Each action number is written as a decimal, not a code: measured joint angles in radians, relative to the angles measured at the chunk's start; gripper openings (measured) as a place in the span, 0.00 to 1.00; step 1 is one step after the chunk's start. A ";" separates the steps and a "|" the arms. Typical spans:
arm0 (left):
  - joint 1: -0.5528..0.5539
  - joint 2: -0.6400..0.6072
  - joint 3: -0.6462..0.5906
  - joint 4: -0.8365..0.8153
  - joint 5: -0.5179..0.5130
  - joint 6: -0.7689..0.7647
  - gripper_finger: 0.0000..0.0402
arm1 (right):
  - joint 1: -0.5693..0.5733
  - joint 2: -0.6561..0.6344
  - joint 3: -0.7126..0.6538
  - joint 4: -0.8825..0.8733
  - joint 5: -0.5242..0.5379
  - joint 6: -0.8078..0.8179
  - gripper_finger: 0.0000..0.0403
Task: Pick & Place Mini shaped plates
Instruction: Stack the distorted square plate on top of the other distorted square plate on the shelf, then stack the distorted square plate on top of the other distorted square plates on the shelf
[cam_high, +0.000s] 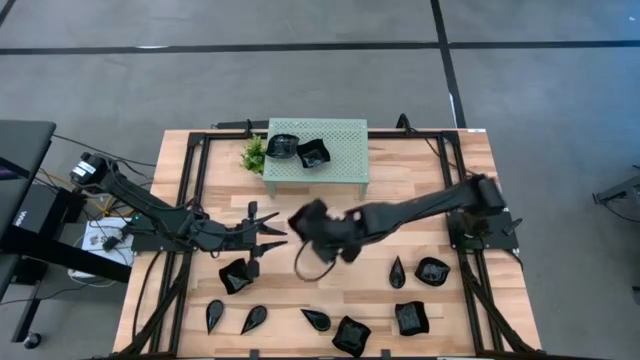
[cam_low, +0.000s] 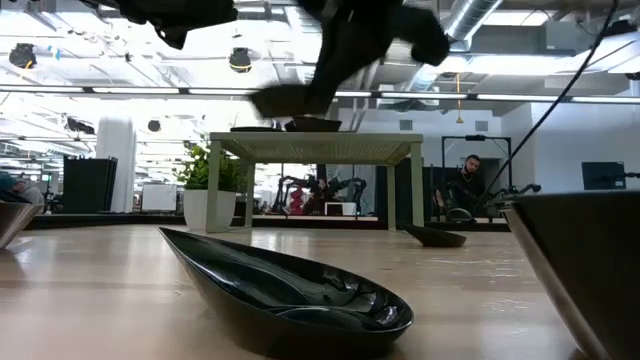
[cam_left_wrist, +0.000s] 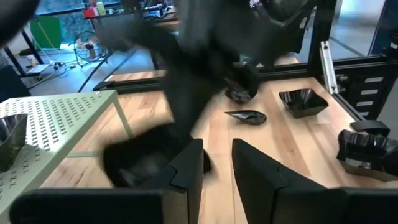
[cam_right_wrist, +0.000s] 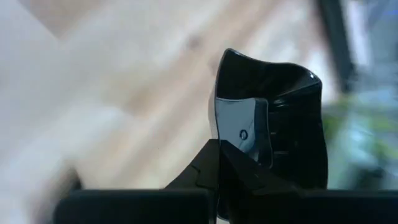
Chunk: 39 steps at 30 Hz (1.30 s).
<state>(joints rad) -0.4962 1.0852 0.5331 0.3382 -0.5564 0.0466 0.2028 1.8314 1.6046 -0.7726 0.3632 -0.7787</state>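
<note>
Right pincer: clamped on a mini plate's rim (airborne); carry level, release over the green stand.
Left pincer: spread, empty, high over the worktop.

right pincer blurred, held plate clear in its wrist view — rim showing

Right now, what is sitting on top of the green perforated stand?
Two glossy black mini plates sit side by side on the stand, toward its left end. The rest of its top shows bare. The space under the stand is hidden from above.
</note>
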 joint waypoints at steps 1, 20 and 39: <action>-0.002 -0.002 0.000 0.001 0.000 0.001 0.22 | -0.009 -0.033 0.000 -0.019 0.020 -0.036 0.01; 0.004 -0.006 0.000 0.064 -0.001 0.099 0.22 | -0.466 -0.157 -0.007 0.096 -0.242 -0.254 0.00; 0.005 -0.006 0.000 0.075 -0.005 0.106 0.22 | -0.484 -0.095 -0.005 0.121 -0.257 -0.127 0.17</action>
<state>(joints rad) -0.4911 1.0794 0.5331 0.4129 -0.5610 0.1528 -0.2810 1.7366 1.5993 -0.6516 0.1061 -0.9058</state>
